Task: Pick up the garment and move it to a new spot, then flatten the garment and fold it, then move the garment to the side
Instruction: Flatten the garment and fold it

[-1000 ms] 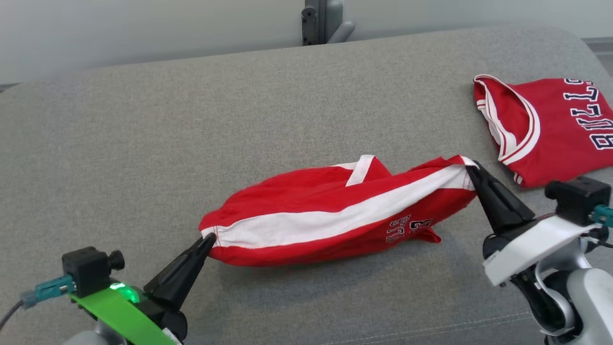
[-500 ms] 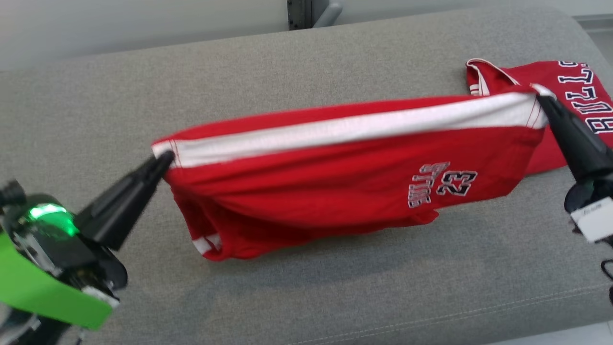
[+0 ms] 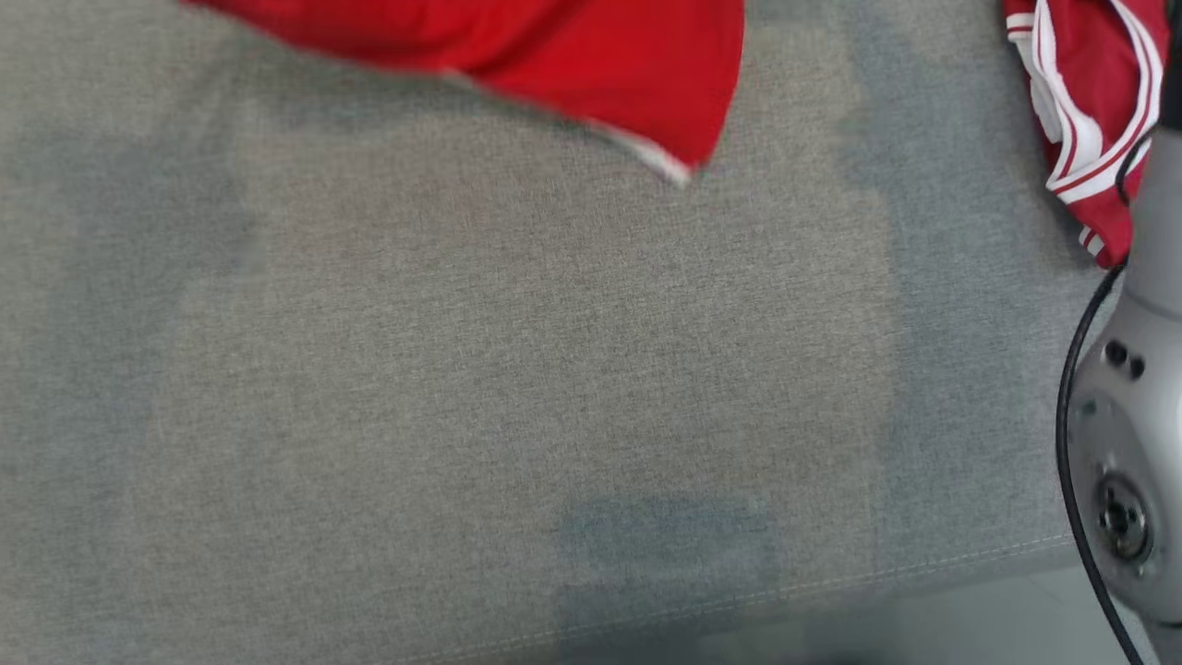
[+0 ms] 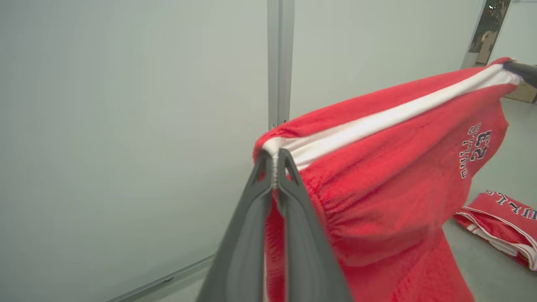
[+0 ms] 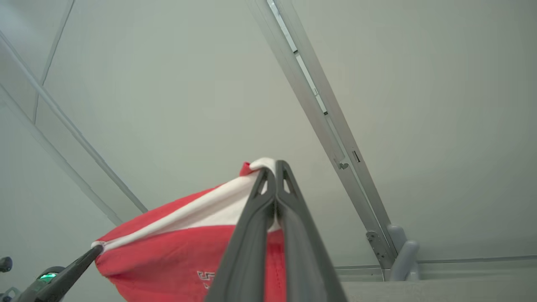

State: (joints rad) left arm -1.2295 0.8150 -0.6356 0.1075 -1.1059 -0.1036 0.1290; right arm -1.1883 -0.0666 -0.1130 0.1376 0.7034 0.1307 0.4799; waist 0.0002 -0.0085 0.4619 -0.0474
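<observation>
The garment is a pair of red shorts with a white side stripe and "BULLS 23" print. It hangs in the air, stretched between my two grippers. In the left wrist view my left gripper (image 4: 275, 161) is shut on one end of the white stripe, and the garment (image 4: 377, 180) drapes to the right towards the right gripper's dark tip (image 4: 522, 71). In the right wrist view my right gripper (image 5: 275, 167) is shut on the other end of the garment (image 5: 168, 247), with the left gripper (image 5: 79, 262) at the lower left. The garment's lower hem (image 3: 572, 55) dangles above the grey cushion (image 3: 462, 369).
A second red jersey (image 3: 1080, 111) lies folded on the cushion at the right, also seen in the left wrist view as the jersey (image 4: 499, 226). My pale right forearm (image 3: 1131, 443) stands at the right edge. The cushion's front seam (image 3: 831, 582) runs near the bottom. A wall with a metal post (image 4: 280, 63) is behind.
Both grippers have lifted the garment off the cushion and pulled it taut between them. The head camera has shifted, so the cushion appears closer.
</observation>
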